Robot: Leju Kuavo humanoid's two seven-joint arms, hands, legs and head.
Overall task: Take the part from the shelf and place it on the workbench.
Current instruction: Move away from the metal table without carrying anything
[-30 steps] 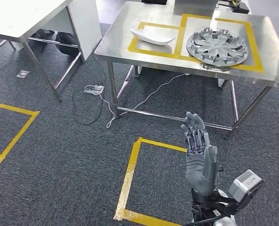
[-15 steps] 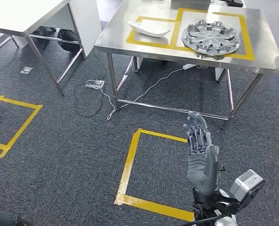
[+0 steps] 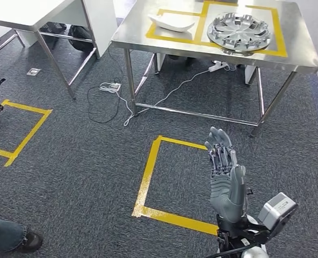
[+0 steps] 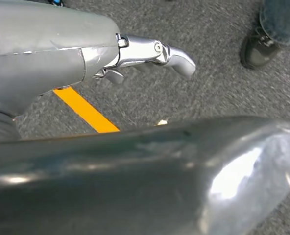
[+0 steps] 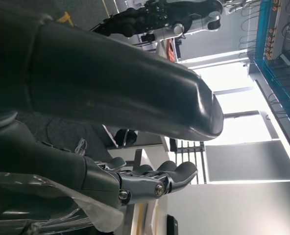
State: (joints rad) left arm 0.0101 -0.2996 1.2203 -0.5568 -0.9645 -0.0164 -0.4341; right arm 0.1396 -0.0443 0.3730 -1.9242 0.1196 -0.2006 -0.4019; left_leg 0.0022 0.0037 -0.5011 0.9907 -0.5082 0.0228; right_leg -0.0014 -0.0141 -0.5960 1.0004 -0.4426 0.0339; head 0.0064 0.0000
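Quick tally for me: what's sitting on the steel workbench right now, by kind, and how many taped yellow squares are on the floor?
Wheel covers on the workbench: 1, the silver wheel cover.
White curved parts: 1, the white part.
Yellow floor squares: 2, the near square and the left square.
Total: 4.

Place: a workshop or robot test lab — not a home.
Floor: dark grey carpet [image 3: 80, 177] marked with yellow tape squares [image 3: 149, 177].
Furniture: a bare steel workbench [image 3: 303, 51] with taped zones — a white table [image 3: 35, 13] beside it.
Wiring: loose cables [image 3: 121, 105] and a power strip [image 3: 110, 86] under the workbench.
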